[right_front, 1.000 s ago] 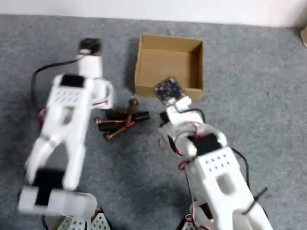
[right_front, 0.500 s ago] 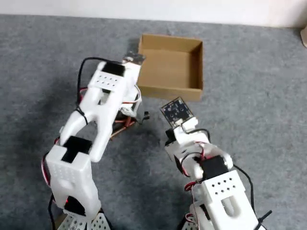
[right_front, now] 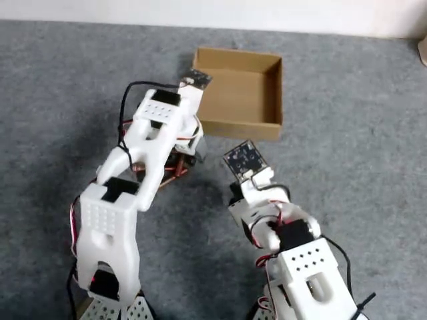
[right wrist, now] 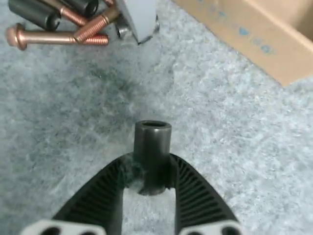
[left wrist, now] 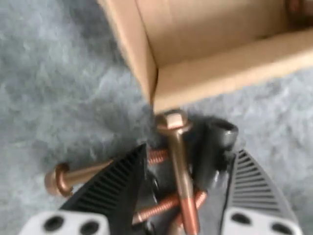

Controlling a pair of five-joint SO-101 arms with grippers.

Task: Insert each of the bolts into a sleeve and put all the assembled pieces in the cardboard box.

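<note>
My left gripper (left wrist: 190,152) hangs open over a small pile by the corner of the cardboard box (left wrist: 205,78). A copper bolt (left wrist: 177,152) lies between its fingers, head toward the box, with a black sleeve (left wrist: 214,142) beside it. More copper bolts (left wrist: 73,176) lie crossed under and beside them. My right gripper (right wrist: 149,164) is shut on another black sleeve (right wrist: 152,142), held with its hole pointing forward just above the carpet. From the high view, the left arm (right_front: 163,130) covers the pile and the right arm (right_front: 267,207) sits to its right.
Grey carpet (right_front: 347,133) covers the table. The cardboard box (right_front: 233,125) stands open at the back, just beyond the pile. In the right wrist view, the bolts (right wrist: 58,36) and another sleeve (right wrist: 34,12) lie ahead, with part of the left arm (right wrist: 138,17) over them.
The left arm has swung from the left side to over the bolt pile by the box corner. The right arm has drawn back a little toward its base.
</note>
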